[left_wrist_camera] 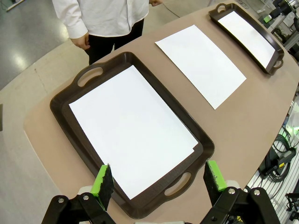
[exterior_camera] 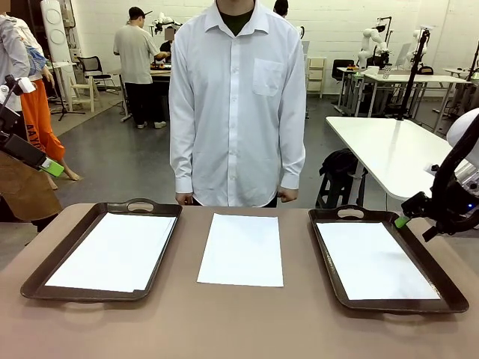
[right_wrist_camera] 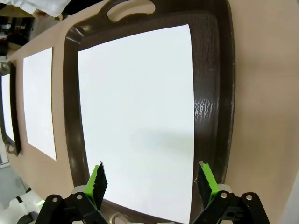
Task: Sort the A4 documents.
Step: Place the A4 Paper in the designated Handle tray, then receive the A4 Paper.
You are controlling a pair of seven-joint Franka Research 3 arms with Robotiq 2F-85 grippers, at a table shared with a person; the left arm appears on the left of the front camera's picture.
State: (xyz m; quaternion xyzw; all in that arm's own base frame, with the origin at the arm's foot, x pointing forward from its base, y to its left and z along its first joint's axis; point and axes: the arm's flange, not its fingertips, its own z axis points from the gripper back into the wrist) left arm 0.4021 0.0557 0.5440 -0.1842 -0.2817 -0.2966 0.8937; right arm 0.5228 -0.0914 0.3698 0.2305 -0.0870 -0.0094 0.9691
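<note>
Three lots of white A4 documents lie flat. One sheet [exterior_camera: 241, 249] is on the bare table in the middle. A small stack [exterior_camera: 116, 250] fills the left brown tray [exterior_camera: 45, 278]. A single sheet [exterior_camera: 370, 260] lies in the right brown tray [exterior_camera: 449, 288]. My left gripper [exterior_camera: 43, 161] hangs high at the far left; in its wrist view it [left_wrist_camera: 159, 179] is open above the near end of the left tray's stack [left_wrist_camera: 131, 126]. My right gripper [exterior_camera: 415, 221] is at the right tray's far right corner; in its wrist view it [right_wrist_camera: 152, 182] stands open over that tray's sheet [right_wrist_camera: 135, 116], holding nothing.
A person in a white shirt [exterior_camera: 236, 105] stands at the table's far edge, hands down at the sides. The brown table [exterior_camera: 239, 321] has bare strips between the trays and along the front. Both trays have raised rims and end handles [exterior_camera: 352, 212].
</note>
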